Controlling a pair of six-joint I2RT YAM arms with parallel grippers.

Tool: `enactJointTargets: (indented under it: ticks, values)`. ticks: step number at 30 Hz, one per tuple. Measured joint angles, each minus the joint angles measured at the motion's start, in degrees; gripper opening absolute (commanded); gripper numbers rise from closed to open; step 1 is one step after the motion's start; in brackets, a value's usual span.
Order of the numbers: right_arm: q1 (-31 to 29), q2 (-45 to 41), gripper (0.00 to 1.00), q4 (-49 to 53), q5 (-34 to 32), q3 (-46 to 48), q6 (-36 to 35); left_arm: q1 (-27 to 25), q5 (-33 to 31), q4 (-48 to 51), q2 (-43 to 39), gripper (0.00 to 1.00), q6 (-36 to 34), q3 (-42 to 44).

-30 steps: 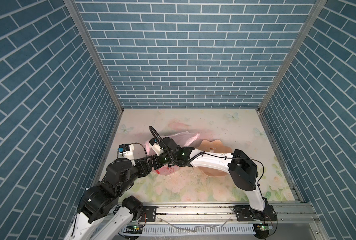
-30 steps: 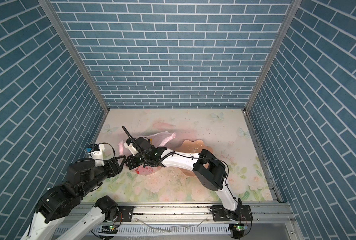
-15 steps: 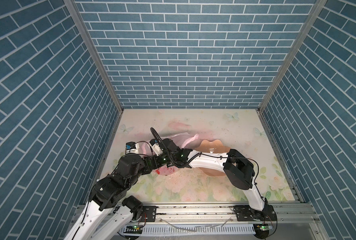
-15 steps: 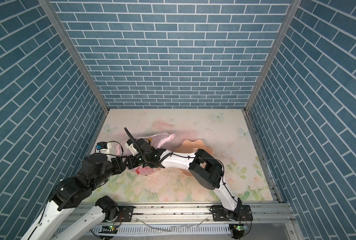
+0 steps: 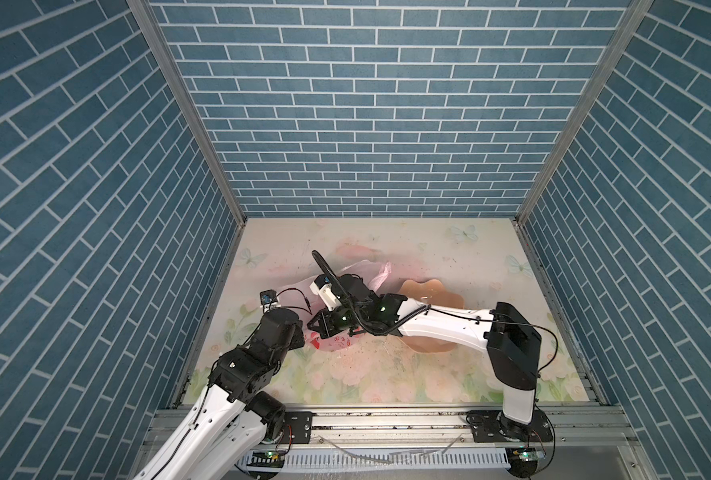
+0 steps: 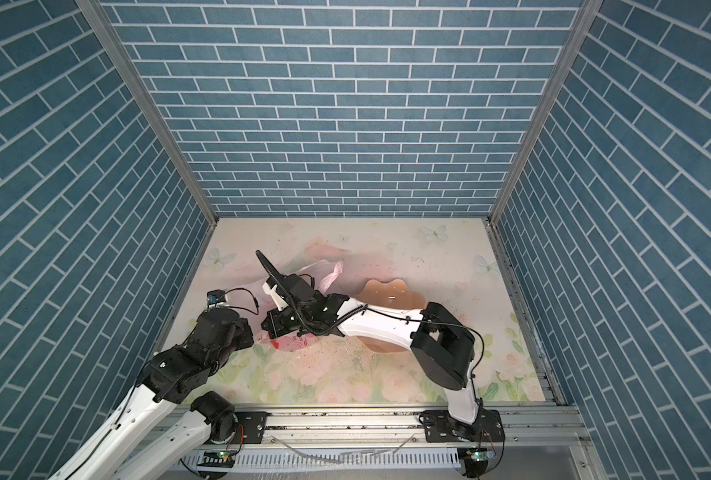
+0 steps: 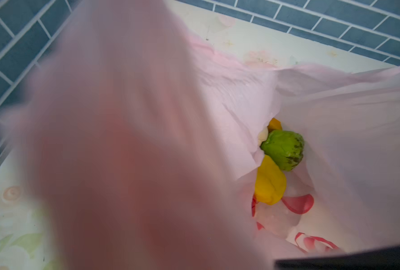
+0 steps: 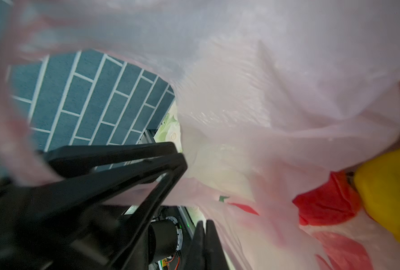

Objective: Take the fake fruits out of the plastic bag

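Pinching plastic bag (image 8: 264, 112) film, left gripper (image 8: 181, 159) closed, right gripper (image 8: 203, 231) closed

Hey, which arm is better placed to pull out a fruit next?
Probably the right. The left hand pinches the plastic bag, steadying it; the right hand, shut, has the yellow fruit uncovered nearby. It must open first.

The right pincer (image 8: 205, 233), tips pressed together, lies against the plastic bag (image 8: 276, 105) holding a yellow fruit (image 8: 390, 194).
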State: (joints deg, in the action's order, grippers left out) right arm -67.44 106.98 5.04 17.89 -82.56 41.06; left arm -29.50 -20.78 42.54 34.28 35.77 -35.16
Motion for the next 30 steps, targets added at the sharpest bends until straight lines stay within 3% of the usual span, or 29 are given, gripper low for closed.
enactJointTargets:
  ticks: [8, 20, 26, 30]
  values:
    - [0.0, -2.4, 0.00, 6.1, -5.0, 5.1, 0.0, 1.7, -0.2, -1.6, -2.2, 0.22, 2.8, 2.3]
    - [0.9, -5.0, 0.00, 10.5, -7.2, 17.8, 0.1, 4.2, 0.5, -3.1, -2.5, 0.22, 3.8, 4.4]
    - [3.5, -5.2, 0.00, 8.7, -7.4, 20.2, 0.1, 8.5, 3.5, -4.2, -0.9, 0.22, 3.8, 6.4]
    - [4.1, -6.3, 0.00, 12.9, -8.9, 17.3, -1.2, 12.1, 6.5, -6.0, 0.6, 0.21, 3.6, 7.5]
